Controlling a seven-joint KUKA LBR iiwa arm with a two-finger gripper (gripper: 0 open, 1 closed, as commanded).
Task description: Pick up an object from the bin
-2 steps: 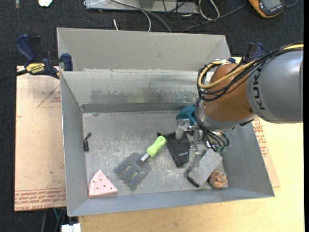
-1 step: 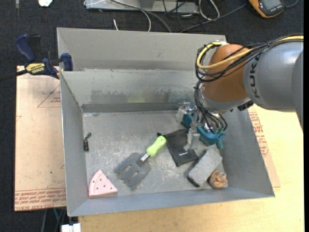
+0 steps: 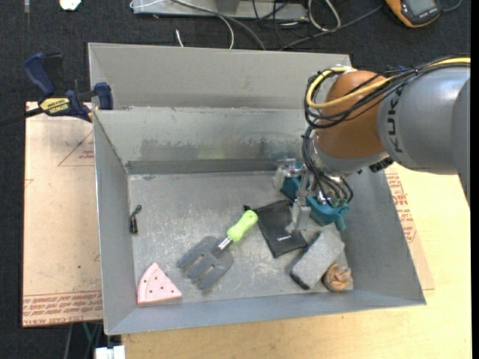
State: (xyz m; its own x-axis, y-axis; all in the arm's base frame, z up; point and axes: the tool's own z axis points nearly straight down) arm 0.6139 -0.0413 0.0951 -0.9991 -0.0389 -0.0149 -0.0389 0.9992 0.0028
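Gripper [image 3: 299, 214] hangs right of centre over the flat black square pad [image 3: 274, 229], can't tell if it's gripping anything, with a grey foam block [image 3: 314, 259] against the pad's lower-right edge and the grey metal bin [image 3: 187, 193] floor open toward the upper left.

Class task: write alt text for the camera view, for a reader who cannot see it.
The claw hangs low over a flat black piece right of centre in the grey bin. Nearby lie a green-handled spatula and a grey block.
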